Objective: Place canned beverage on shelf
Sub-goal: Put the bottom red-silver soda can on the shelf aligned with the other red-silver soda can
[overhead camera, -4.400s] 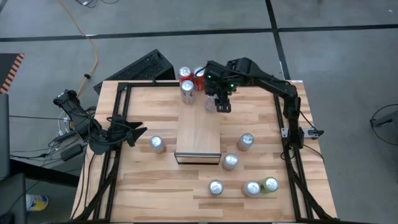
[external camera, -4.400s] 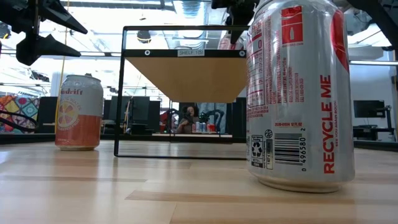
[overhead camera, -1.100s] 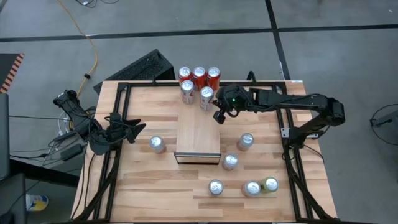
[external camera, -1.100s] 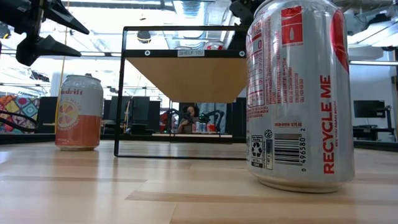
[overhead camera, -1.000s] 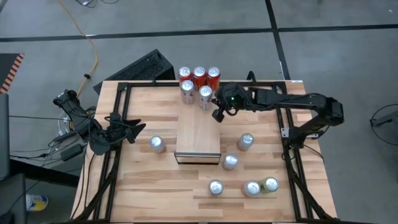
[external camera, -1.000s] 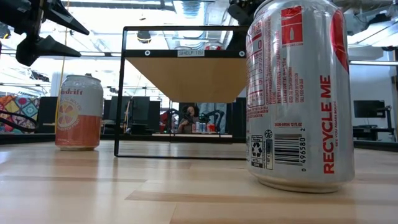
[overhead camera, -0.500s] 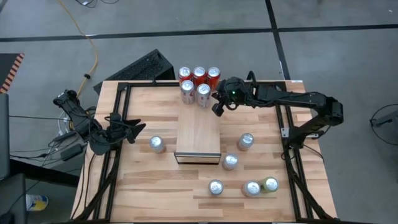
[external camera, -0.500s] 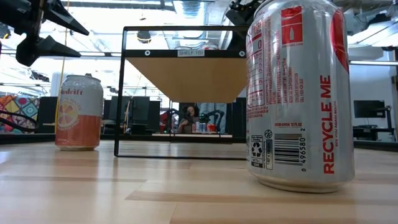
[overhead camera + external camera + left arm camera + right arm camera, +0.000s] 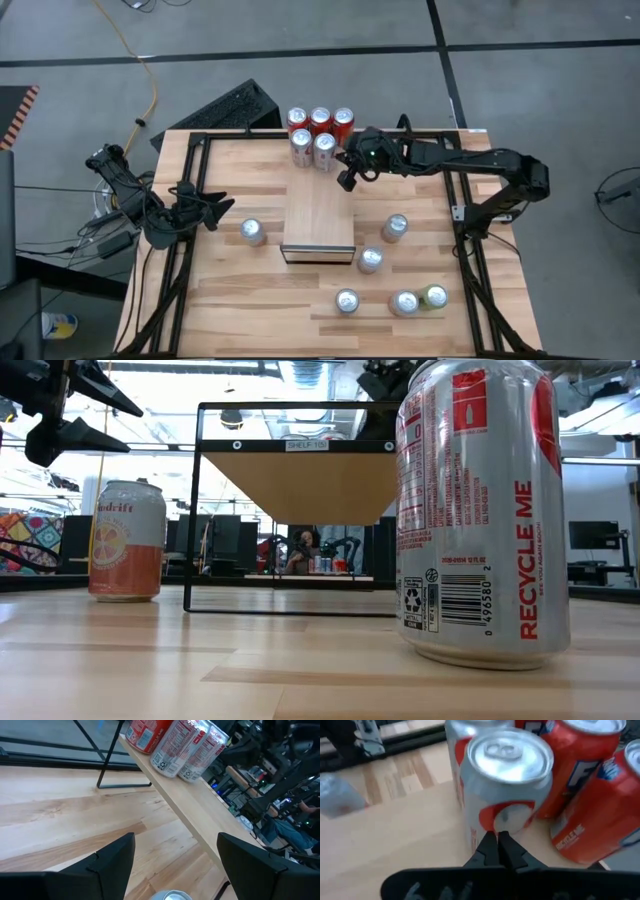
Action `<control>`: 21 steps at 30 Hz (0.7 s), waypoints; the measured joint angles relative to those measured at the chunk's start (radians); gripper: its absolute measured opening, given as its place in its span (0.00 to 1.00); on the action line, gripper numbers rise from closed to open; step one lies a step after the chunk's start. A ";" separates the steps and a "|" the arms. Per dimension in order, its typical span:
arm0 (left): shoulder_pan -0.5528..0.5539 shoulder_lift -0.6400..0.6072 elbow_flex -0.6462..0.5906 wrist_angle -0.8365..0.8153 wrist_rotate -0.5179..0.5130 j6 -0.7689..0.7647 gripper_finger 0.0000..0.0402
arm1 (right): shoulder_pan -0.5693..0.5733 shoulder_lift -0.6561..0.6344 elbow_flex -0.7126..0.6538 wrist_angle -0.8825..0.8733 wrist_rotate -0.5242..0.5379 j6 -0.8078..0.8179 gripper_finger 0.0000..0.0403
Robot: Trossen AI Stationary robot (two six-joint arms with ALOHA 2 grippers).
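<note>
High view places the shelf (image 9: 319,220) at the centre of the frame, a narrow light-wood platform running from mid-frame up toward the top. Five cans stand at its upper end: three red cans (image 9: 320,118) in a back row and two silver-and-red cans in front of them. The nearer silver-and-red can (image 9: 324,149) stands upright on the shelf, just left of the right gripper (image 9: 348,176).

Right wrist view shows the right gripper's fingers (image 9: 489,848) closed together, holding nothing, their tips at the lower wall of that can (image 9: 504,780); whether they touch it cannot be told.

Left gripper (image 9: 221,207) sits at the left of the surface (image 9: 250,290), well apart from the shelf. Left wrist view shows its fingers (image 9: 112,860) spread open and empty.

Six loose cans stand on the surface: one (image 9: 252,231) left of the shelf, two to its right, and three, one of them green-topped, toward the lower right.

Low view shows an orange-and-white can (image 9: 127,540) at left, a large silver-and-red can (image 9: 482,510) close at right, and the shelf frame between them.
</note>
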 joint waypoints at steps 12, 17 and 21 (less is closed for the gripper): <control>0.000 0.000 0.000 -0.001 0.001 0.000 0.67 | 0.001 -0.001 0.001 0.004 -0.007 0.000 0.00; 0.000 0.000 0.000 -0.002 0.000 0.006 0.67 | -0.009 -0.001 0.001 0.019 -0.007 -0.008 0.00; 0.000 0.000 0.000 -0.006 0.000 0.007 0.67 | -0.020 -0.001 0.001 0.046 -0.007 -0.008 0.00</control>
